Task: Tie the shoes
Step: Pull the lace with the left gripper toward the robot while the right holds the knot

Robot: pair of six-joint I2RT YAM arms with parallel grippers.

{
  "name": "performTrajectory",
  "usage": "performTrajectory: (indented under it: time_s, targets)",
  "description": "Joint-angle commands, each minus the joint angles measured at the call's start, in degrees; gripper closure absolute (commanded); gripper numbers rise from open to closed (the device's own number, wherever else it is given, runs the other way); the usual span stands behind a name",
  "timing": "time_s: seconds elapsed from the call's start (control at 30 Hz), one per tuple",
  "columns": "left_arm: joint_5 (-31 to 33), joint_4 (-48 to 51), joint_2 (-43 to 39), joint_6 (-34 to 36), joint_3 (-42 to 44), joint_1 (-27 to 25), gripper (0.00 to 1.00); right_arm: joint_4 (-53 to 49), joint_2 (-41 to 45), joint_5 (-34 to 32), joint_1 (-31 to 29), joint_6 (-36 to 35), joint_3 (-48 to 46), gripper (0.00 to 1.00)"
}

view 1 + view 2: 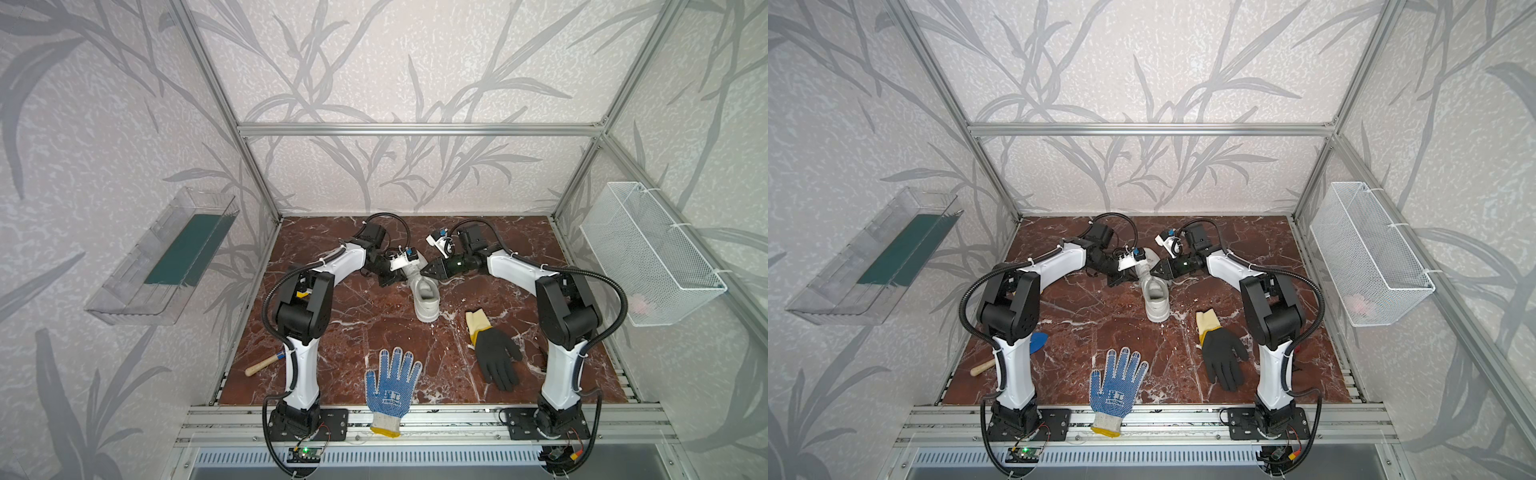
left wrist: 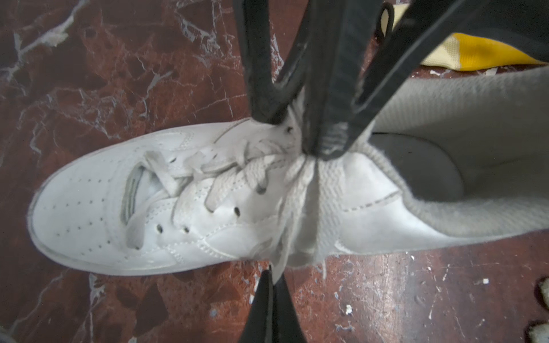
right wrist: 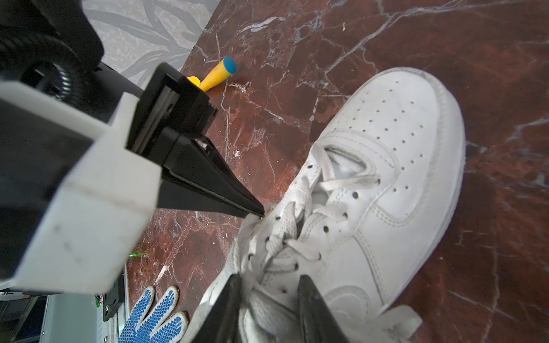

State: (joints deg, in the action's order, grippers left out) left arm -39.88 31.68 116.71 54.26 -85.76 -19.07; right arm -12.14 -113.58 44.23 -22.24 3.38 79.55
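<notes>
Lace (image 2: 292, 219) is being pinched in the closed left tool (image 3: 261, 214), just left of the white sneaker (image 1: 424, 297), which is sitting upright on the marbled worktop (image 1: 353, 332). Over the sneaker from its right, the right tool (image 3: 269, 277) is straddling the upper lacing (image 3: 285, 252), jaws apart; whether it is gripping cannot be told.

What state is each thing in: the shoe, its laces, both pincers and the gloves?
Shoe, upright on its sole, untied.
Laces, threaded but loose, no bow.
Left pincer, shut on a lace at the shoe's side.
Right pincer, open, astride the laces.
Dotted glove, lying flat.
Black glove, lying flat.
</notes>
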Motion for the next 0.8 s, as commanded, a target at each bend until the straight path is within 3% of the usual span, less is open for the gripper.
performTrajectory:
  time_s: [0.0,0.2,0.77]
  targets:
    - [0.0,1.2,-1.8,0.4,-0.2,0.0,1.00,-3.0,-1.9,-1.2,0.6,-0.4,0.0,0.67]
    - [6.1,3.6,-5.2,0.4,0.4,1.0,1.00,-3.7,-2.0,-2.0,0.6,-0.9,-0.1,0.67]
    - [8.1,1.5,-8.7,-2.1,4.5,2.2,1.00,-4.2,-2.6,-2.4,0.7,-1.0,0.3,0.69]
